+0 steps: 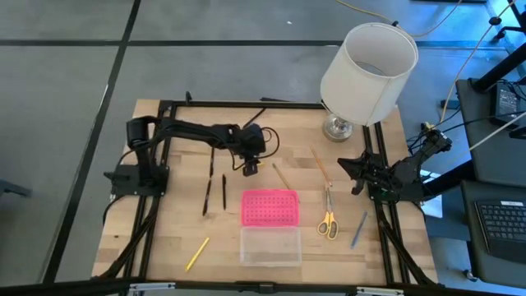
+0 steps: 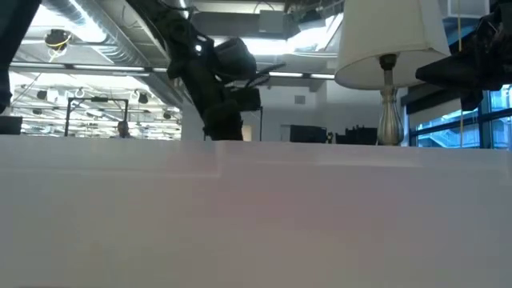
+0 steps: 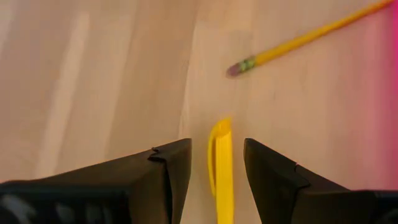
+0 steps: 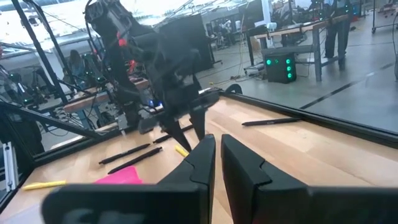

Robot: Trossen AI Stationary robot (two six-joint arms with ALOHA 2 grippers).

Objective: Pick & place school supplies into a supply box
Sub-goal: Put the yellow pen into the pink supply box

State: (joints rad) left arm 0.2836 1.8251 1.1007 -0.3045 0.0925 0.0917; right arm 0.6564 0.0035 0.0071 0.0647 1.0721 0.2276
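Yellow pen (image 3: 222, 167) is the piece in play. It lies between the left gripper's (image 3: 216, 163) two dark fingers, running along the line of the slot, and its rounded end pokes out just past the tips. The fingers are partly open. There's a sliver of tabletop on each side of the pen, so I'd say they straddle it rather than pinch it. I can't tell whether they touch it further back.

From overhead, the left gripper (image 1: 249, 168) hangs just off the supply box (image 1: 269, 207), at about 11 o'clock from its pink lid. The clear base (image 1: 269, 245) is folded out at 6 o'clock of the lid. A pencil with an eraser (image 3: 298, 41) lies near, beyond the pen's tip, slanting off toward the pink.

To do this step well, I'd want the fingers kept square to the pen and low enough that the pads meet its sides. They should close evenly so it doesn't roll or skid out. A thin, smooth barrel like this will likely twist if caught only at its end, so a grip further down would be safer. After that it's a short carry to the clear base, steering clear of that pencil.

The right gripper (image 4: 217, 155) waits at 3 o'clock on the table (image 1: 164, 238), near the lamp (image 1: 366, 66). Its fingers are all but closed on nothing.
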